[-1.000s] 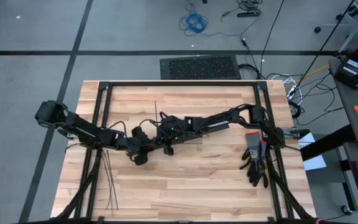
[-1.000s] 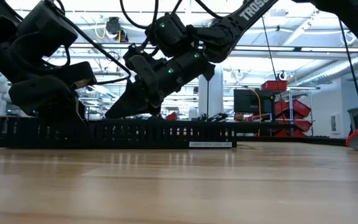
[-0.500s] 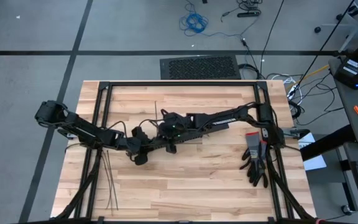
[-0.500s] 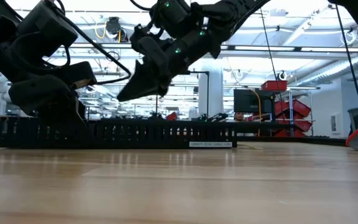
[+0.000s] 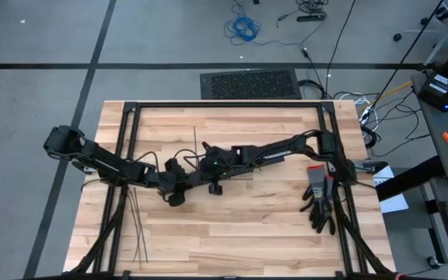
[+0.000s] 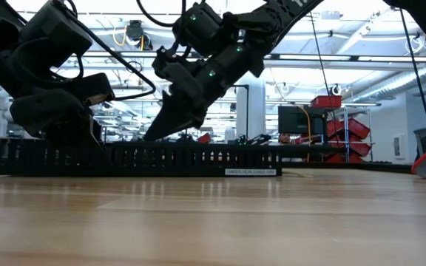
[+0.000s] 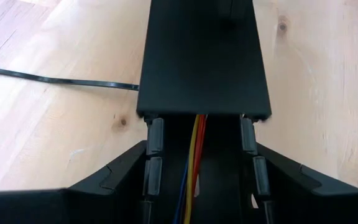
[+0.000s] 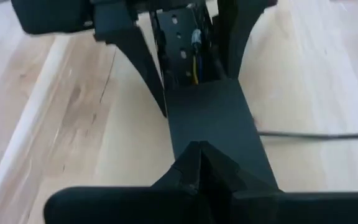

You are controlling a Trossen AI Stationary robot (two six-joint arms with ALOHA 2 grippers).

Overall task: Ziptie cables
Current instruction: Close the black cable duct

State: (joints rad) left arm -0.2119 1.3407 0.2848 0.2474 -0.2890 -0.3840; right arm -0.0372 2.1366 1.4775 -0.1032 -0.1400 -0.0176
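Dropping back toward the black duct (image 6: 139, 159), the right gripper (image 6: 161, 131) is sitting lower than half a second ago, when it was raised clear above it; the left arm is not showing any shift between the earlier frames and now.

Going left to right across the table (image 5: 271, 225): the spare zipties (image 5: 137, 225) are lying loose near the left front corner, well apart from the work. The left gripper (image 5: 179, 187) is straddling the duct's left end, its fingers (image 7: 110, 180) standing partly apart on either side of the channel; whether they are pressing its walls is not clear. The cables (image 7: 194, 162) are running inside the duct, coloured strands emerging from under its cover between those fingers. A single ziptie (image 7: 55, 79) is lying flat on the wood just beside the duct. The right gripper is hovering over the covered middle of the duct, its fingers (image 8: 194, 165) pinched together and gripping nothing visible. A pair of dark gloves (image 5: 320, 201) is resting by the right edge.

Judging by this, no ziptie is looped around the cables yet, so the threading and tightening appear to be remaining
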